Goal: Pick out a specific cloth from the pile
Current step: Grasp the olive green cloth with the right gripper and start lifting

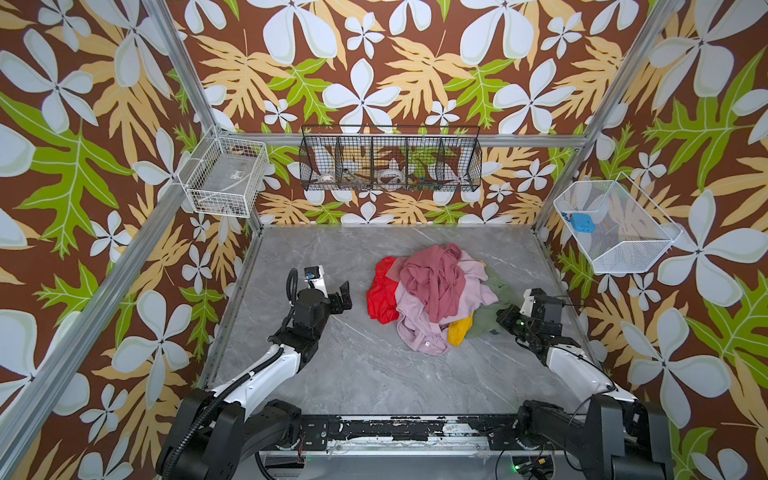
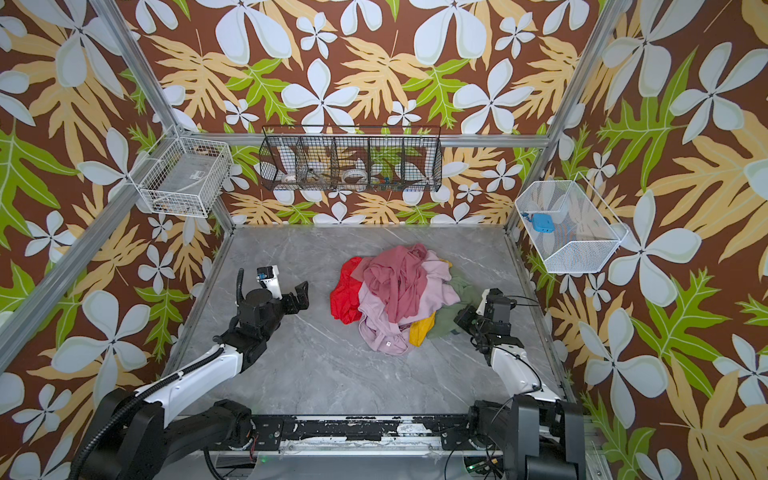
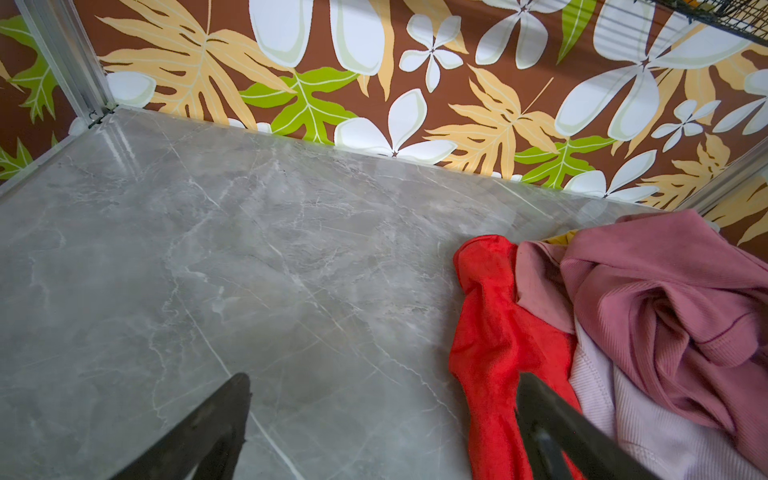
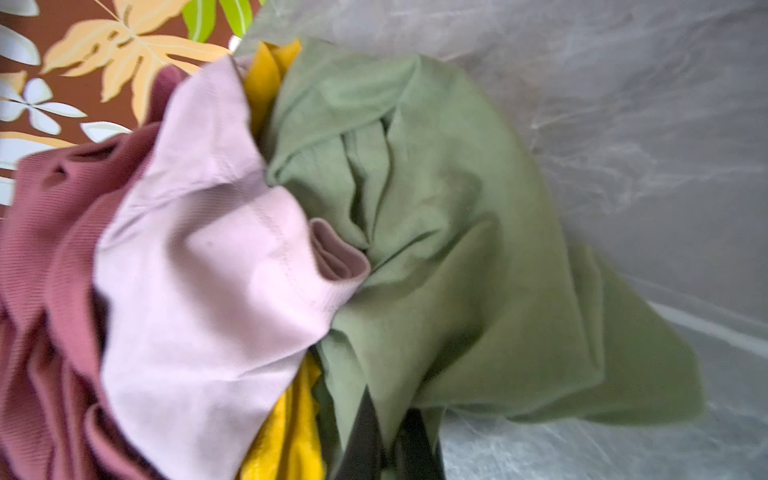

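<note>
Right pincer (image 4: 388,432) tight on the olive-green cloth (image 4: 457,249), at the pile's (image 1: 432,286) right edge

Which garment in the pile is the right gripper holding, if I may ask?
The olive-green cloth, the only green piece, pinched by the right gripper at the pile's right edge.

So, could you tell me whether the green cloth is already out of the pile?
Not yet: the green cloth is partly under the pile, right gripper shut on its edge.
</note>
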You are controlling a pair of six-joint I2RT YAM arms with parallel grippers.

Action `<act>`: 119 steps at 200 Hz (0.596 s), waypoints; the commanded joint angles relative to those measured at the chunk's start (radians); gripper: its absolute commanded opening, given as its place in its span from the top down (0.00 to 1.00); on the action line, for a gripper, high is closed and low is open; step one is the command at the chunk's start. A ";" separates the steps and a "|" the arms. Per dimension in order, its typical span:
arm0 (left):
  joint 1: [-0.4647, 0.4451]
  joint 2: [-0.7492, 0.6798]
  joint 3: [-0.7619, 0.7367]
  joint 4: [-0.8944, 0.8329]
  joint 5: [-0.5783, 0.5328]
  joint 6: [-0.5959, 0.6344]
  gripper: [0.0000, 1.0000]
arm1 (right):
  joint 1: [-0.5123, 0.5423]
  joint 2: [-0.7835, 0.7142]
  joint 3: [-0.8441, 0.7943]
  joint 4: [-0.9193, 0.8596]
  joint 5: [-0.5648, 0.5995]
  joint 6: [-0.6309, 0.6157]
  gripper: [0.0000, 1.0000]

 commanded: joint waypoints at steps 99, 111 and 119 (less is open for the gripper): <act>-0.089 0.092 0.074 -0.011 -0.026 0.030 0.00 | 0.000 -0.215 0.168 -0.043 -0.025 -0.038 1.00; -0.102 0.109 0.087 -0.013 -0.028 0.033 0.00 | 0.000 -0.224 0.188 -0.041 -0.025 -0.039 1.00; -0.110 0.119 0.094 -0.013 -0.029 0.030 0.00 | -0.001 -0.227 0.203 -0.039 -0.027 -0.040 1.00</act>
